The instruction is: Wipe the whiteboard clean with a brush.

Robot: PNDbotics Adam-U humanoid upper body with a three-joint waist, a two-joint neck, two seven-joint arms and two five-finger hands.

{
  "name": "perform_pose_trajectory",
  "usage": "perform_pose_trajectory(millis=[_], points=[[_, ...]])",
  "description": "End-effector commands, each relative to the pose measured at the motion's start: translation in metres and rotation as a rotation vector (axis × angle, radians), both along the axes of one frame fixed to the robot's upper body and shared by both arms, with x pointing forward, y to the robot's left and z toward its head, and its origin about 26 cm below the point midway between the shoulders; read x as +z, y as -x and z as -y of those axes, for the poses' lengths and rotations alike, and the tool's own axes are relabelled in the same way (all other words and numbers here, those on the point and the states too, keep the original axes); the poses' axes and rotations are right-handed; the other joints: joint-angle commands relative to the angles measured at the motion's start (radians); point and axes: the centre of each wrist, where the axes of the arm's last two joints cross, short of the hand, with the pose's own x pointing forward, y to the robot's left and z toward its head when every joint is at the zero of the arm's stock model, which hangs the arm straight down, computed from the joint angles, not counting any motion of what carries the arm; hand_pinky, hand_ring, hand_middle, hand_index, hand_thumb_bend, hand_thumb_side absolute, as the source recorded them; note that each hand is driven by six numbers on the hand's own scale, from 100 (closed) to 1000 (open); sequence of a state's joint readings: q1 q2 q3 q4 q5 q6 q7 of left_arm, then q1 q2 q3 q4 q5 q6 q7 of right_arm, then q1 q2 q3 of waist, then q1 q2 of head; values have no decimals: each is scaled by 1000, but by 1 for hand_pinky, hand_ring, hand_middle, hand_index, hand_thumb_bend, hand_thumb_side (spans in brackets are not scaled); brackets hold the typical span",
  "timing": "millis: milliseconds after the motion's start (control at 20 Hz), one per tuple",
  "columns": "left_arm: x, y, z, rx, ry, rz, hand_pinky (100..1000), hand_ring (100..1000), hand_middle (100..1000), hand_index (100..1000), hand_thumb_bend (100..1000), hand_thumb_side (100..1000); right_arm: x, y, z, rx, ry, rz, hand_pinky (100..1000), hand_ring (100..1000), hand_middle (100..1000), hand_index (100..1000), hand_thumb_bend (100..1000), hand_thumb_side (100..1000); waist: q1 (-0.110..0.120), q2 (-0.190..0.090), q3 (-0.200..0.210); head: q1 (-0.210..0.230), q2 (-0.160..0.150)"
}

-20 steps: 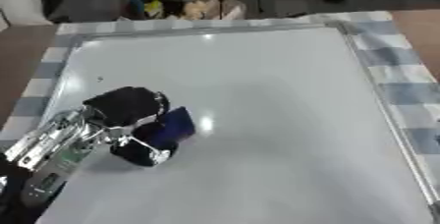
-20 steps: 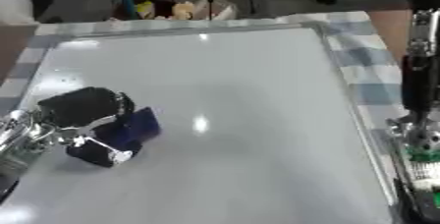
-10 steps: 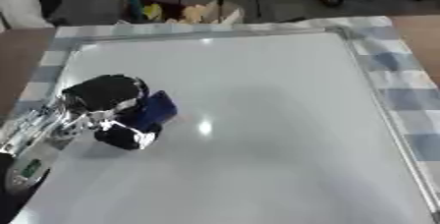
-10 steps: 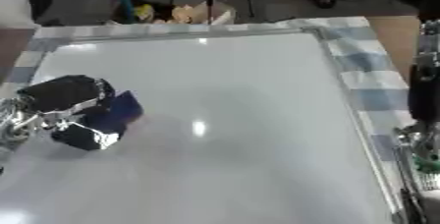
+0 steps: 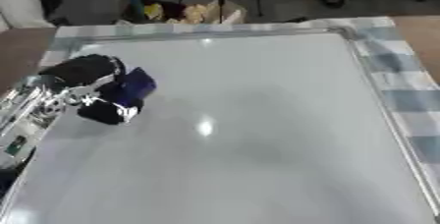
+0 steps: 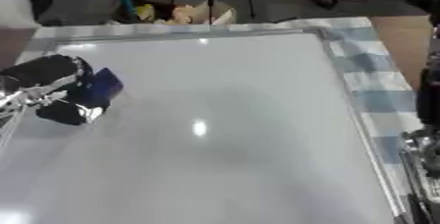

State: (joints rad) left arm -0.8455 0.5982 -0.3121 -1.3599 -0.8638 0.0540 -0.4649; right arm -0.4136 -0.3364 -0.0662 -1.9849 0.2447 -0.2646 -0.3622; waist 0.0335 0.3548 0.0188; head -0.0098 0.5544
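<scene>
**Wiping Stroke at Left Edge of Whiteboard**

Left hand (image 5: 86,73) positioned over the left part of the whiteboard (image 5: 258,120), toward the far edge. Fingers (image 5: 107,112) curled around a dark blue brush (image 5: 133,86), with the brush pressed against the board surface as far as could be judged. Whiteboard laid flat on a table covered by a blue-and-white checked cloth (image 5: 404,70). Board surface seen white and glossy, with a light reflection near the centre; no markings made out anywhere on it.

Right hand not identified with certainty: only part of the right arm (image 6: 426,144) visible at the right edge of the right eye view, beside the board frame. Finger state on that side could not be told.

Step in hand, as judged: a wiping pass along the left side of the board, with the task apparently far advanced, given the absence of visible marks.

Next move, as judged: brush kept flat on the surface and drawn across any area not yet covered, likely toward the far left corner, without tipping the brush onto its corner or running it over the frame.
</scene>
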Motion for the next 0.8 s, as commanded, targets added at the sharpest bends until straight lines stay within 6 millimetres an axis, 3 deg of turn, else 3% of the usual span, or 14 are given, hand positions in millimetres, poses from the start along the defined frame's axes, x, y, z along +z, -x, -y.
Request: perform_pose_trajectory(millis=[50,350,800], points=[[17,-5,-21,76,15,50,193,411,414,217,100,506,7,2,-1,13,5,29,763,849,703,799,100,896,-3,-16,-2,7,-15],[18,-17,-48,195,71,55,185,406,409,212,100,510,8,2,-2,15,9,29,764,850,702,799,100,898,-3,-8,-8,18,-22],[21,-27,-69,302,180,66,162,391,394,207,100,534,8,2,-2,19,10,31,765,851,701,799,100,898,-5,0,-13,21,-27]])
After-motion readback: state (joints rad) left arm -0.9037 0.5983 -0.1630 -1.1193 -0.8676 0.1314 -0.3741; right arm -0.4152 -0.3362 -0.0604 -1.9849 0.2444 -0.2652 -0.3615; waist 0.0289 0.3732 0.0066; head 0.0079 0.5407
